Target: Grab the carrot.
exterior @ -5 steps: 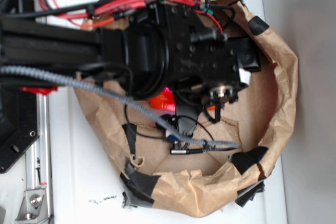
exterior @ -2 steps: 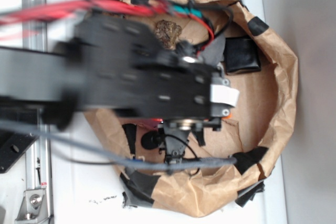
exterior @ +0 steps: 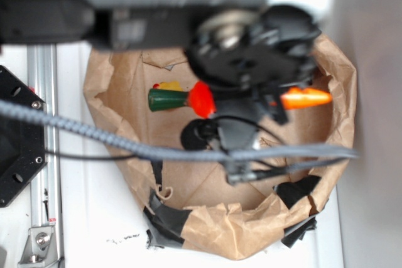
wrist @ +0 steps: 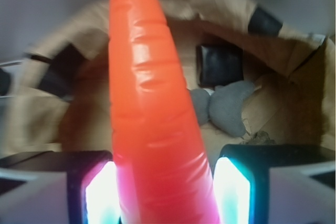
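The carrot [exterior: 306, 98] is glossy orange with a dark green stem end [exterior: 167, 100]. In the exterior view it lies crosswise under the black gripper [exterior: 251, 92], with the stem sticking out left and the tip right. The gripper is raised close to the camera above the brown paper bag [exterior: 344, 101]. In the wrist view the carrot [wrist: 152, 103] fills the gap between the two lit finger pads [wrist: 100, 195]. The gripper [wrist: 164, 195] is shut on its thick part, and the tip points away over the bag.
A yellow duck [exterior: 168, 85] peeks out behind the stem. A black block [wrist: 219, 65] and grey lumps [wrist: 229, 107] lie on the bag floor. A grey cable [exterior: 94, 133] crosses the bag. A metal rail [exterior: 39, 155] runs along the left.
The arm has risen toward the camera. The carrot, earlier hidden under the gripper down in the bag, now shows held up in the jaws.
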Controlling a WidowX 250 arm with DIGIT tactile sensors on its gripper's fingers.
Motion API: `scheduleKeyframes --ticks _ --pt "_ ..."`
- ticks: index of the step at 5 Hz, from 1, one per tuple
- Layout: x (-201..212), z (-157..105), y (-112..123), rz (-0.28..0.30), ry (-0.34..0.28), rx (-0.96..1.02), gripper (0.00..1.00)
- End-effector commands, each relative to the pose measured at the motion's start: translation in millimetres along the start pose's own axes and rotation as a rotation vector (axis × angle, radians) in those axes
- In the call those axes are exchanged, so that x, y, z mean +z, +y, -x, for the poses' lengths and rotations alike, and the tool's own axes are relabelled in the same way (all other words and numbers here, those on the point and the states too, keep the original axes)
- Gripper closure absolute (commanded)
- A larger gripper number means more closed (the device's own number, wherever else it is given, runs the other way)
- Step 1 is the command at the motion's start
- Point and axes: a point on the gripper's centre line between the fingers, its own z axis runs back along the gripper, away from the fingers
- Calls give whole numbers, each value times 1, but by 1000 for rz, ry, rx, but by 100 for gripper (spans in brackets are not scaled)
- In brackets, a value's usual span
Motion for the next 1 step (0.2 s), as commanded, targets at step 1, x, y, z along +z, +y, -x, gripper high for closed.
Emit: scheduleKeyframes --ticks 1 --pt "18 3 -4 -16 44 -8 100"
